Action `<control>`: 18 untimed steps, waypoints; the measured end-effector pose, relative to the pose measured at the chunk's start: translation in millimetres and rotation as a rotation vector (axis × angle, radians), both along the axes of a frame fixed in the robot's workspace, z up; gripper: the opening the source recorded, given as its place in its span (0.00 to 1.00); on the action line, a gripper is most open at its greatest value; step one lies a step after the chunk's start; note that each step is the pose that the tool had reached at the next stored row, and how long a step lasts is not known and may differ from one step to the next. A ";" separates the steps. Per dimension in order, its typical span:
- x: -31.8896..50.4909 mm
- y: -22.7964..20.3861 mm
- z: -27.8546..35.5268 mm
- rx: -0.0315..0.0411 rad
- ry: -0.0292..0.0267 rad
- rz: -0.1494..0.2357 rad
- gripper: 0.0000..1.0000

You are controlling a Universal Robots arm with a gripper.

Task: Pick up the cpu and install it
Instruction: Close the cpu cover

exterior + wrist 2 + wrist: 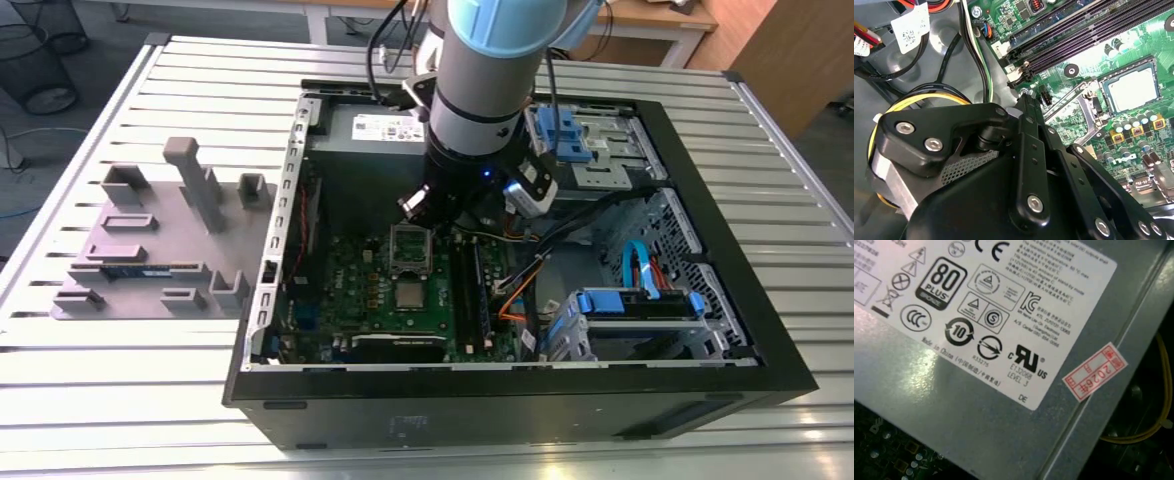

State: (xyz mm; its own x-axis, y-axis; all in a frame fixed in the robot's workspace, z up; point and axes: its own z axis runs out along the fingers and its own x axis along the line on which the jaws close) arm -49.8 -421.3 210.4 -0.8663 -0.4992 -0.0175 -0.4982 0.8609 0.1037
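Vertical arm (481, 90) down inside case (534, 410); gripper (1024, 100) shut, empty. In socket (1156, 85) sits cpu (1131, 90), nearward of gripper, apart.

Showed a thick silvery-grey tube arm (478, 110), topped by a pale blue cap (514, 25) and ringed lower down by a black band (461, 155). Trailed black cables (384, 38) alongside. Ended in a black tool (1024, 101) of flat linked bars, pinned with round silver screws (1035, 202), with grey mesh (966, 165) beside a bare metal block (891, 182).
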 end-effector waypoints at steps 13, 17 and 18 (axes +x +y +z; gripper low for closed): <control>0.0 0.0 5.3 -0.0009 0.0000 0.010 0.11; -0.1 -0.1 5.5 -0.0008 0.0000 0.020 0.11; -0.2 -0.2 5.6 -0.0008 -0.0001 0.026 0.11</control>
